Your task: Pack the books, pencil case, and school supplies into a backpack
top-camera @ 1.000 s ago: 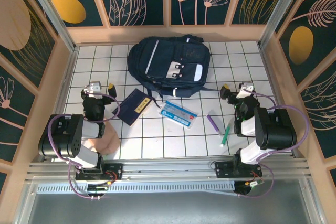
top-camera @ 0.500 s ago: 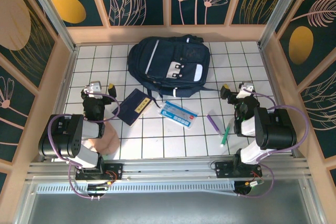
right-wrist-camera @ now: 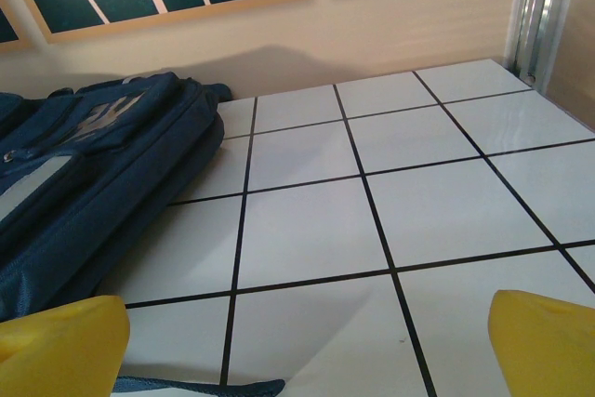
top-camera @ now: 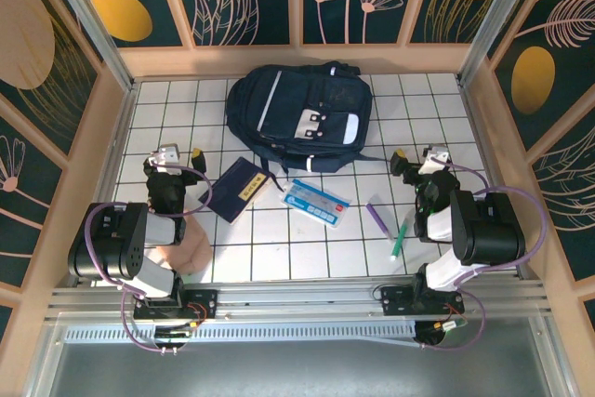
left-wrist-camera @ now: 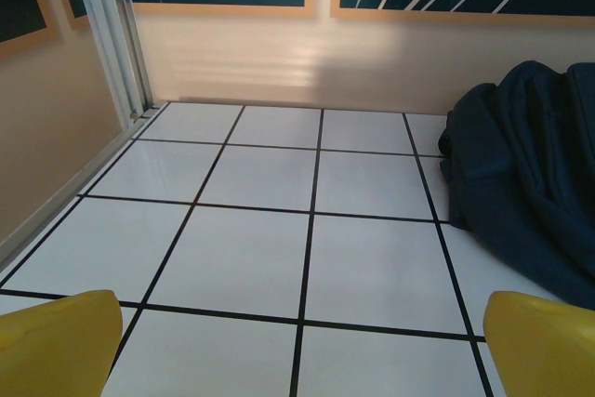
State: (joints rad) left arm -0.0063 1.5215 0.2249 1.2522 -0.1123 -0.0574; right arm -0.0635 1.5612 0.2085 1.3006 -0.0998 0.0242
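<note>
- The white tiled table (top-camera: 279,253) with black lines has light wooden walls (top-camera: 297,59) along the top, left and right of the top picture
- There are bare tiles in the upper left and upper right corners, and in a strip along the bottom, in front of the arms
- The big dark navy cloth backpack (top-camera: 299,118) lies flat at the top middle, close to the back wall, with its white-grey patches and light stripe facing up
- The thin dark navy book with a yellow strip (top-camera: 238,189) lies tilted just below and left of it
- The flat light blue and white pencil case (top-camera: 316,202) lies in the middle
- The slim purple pen (top-camera: 378,218) and the slim green pen (top-camera: 400,237) lie side by side at the right, not touching
- The left gripper (top-camera: 175,155) is near the book, wide open, holding nothing
- Its yellow fingertips (left-wrist-camera: 56,346) sit in the bottom corners of the left wrist picture
- The right gripper (top-camera: 420,157) is just above the pens, wide open too, holding nothing
- Nothing has moved since a second ago
</note>
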